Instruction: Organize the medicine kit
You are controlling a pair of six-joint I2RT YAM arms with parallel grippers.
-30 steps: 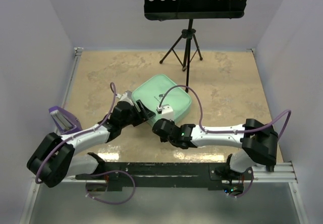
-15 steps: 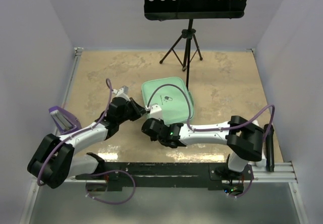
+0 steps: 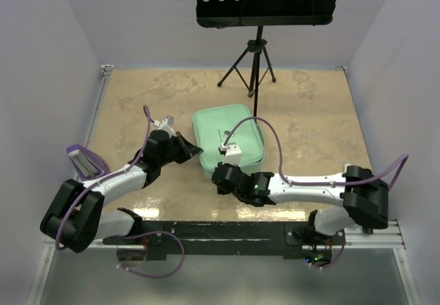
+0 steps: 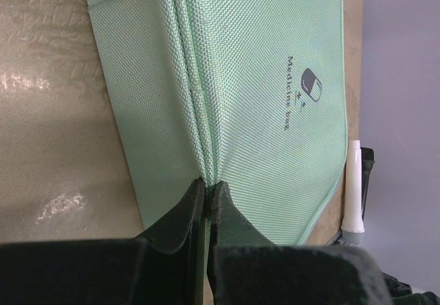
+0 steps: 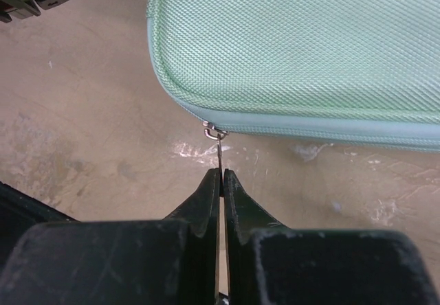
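Observation:
The medicine kit [image 3: 230,134] is a mint-green woven case with a small dark logo, lying shut and flat on the table's middle. My left gripper [image 3: 196,150] is at its left edge. In the left wrist view that gripper [image 4: 207,185] is shut, pinching a ridge of the kit's [image 4: 275,78] fabric. My right gripper [image 3: 215,173] is at the near-left corner. In the right wrist view it [image 5: 221,173] is shut on the thin metal zipper pull [image 5: 217,148], which hangs from the kit's [image 5: 309,44] seam just above the tabletop.
A purple holder [image 3: 86,161] stands at the table's left edge beside the left arm. A black music stand [image 3: 258,64] rises on its tripod behind the kit. White walls close off the left, right and back sides.
My left gripper has shut on the kit's left edge. The kit has turned from skewed to square with the table. My right arm, still holding the zipper pull, has swung its elbow rightwards.

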